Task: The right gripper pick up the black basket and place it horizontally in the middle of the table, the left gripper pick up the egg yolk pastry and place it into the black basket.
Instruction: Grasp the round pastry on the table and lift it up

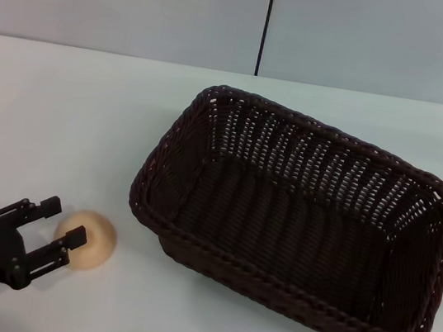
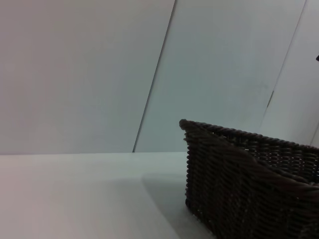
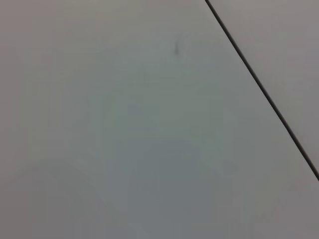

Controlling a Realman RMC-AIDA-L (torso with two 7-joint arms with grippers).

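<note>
The black basket [image 1: 306,158] stands upright on the white table [image 1: 54,116], right of the middle, lying at a slant; it holds nothing. One of its corners shows in the left wrist view [image 2: 234,179]. The egg yolk pastry [image 1: 91,243] sits on the table near the front left, left of the basket. My left gripper [image 1: 63,222] is open at the pastry's left side. One prong overlaps the pastry's near side and the other stands just off its far left edge. The right gripper is out of view.
A pale wall with a dark vertical seam [image 1: 267,22] runs behind the table's far edge. The right wrist view shows only that wall and seam [image 3: 259,84]. Bare tabletop lies between the pastry and the basket and along the left.
</note>
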